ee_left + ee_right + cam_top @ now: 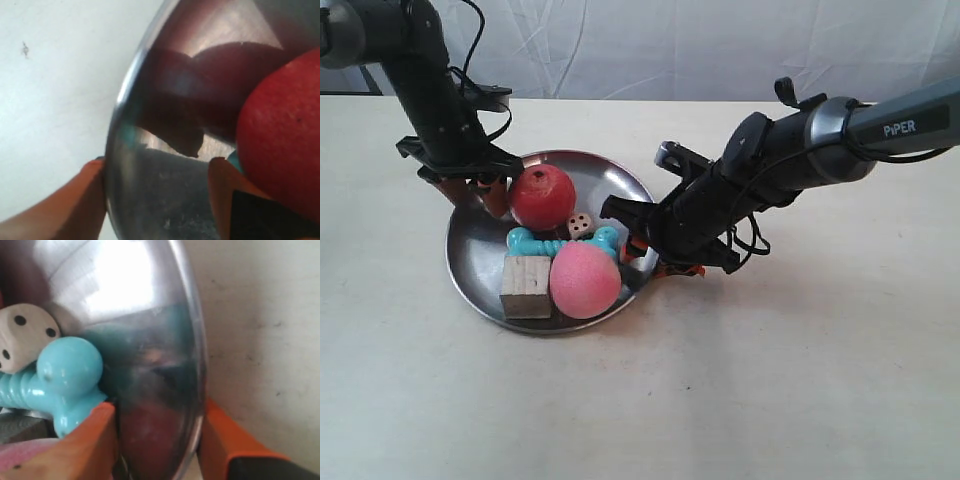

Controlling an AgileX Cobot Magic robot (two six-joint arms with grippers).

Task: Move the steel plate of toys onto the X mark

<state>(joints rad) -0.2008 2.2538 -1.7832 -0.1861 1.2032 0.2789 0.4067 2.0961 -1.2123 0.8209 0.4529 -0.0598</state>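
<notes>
- Left wrist view: left end effector (156,167) is open around the steel plate's rim beside the red apple (280,130); right end effector (159,407) is open around the opposite rim.
- Grasping isn't done yet; the plate sits on the table (820,380).
- Next I'd close both end effectors on the rim.

In the plate (470,250), the apple (542,197) was set behind die (580,225) and bone (525,240), cube (526,286) and peach (585,280) in front.
</notes>
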